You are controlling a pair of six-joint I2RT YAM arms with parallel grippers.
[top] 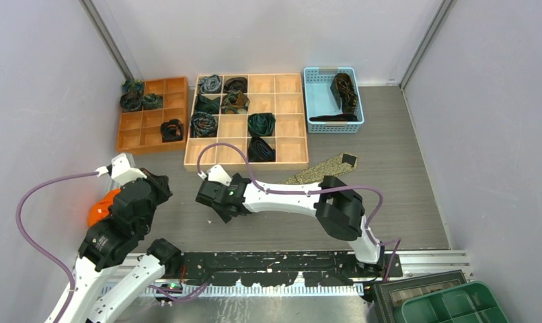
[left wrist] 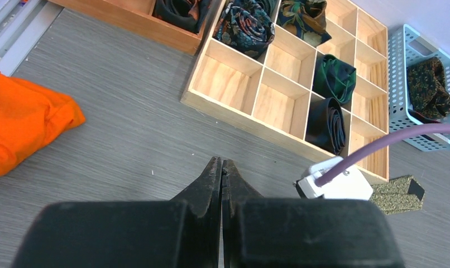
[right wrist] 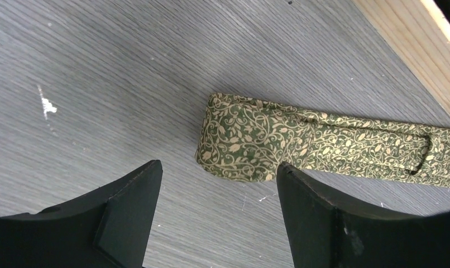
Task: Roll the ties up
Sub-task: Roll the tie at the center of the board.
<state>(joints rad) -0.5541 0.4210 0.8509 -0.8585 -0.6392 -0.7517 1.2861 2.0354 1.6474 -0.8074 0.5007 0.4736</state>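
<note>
**Top view.** The olive-gold tie (top: 322,168) lies as a flat strip on the table (top: 403,202), just in front of the light wooden tray (top: 245,163). Much of it is hidden under the right arm. Rolled ties (top: 261,124) fill several tray compartments. The blue basket (top: 315,101) holds loose ones. The right gripper (top: 214,200) hangs low over the tie's left end, and the left gripper (top: 157,185) is well apart from it.

**Left wrist view.** The fingers (left wrist: 214,173) are pressed together with nothing between them. An orange cloth (left wrist: 27,123) lies to the side.

**Right wrist view.** The jaws are spread and empty. The tie's folded end (right wrist: 239,137) lies on the table between and just beyond the fingertips (right wrist: 144,178), untouched.

**Handling note.** The step appears to be starting the roll. The jaws should probably straddle the fold squarely and pinch both layers. Turning along the strip's line should keep the edges stacked, since a skewed grip would likely cone the coil.
</note>
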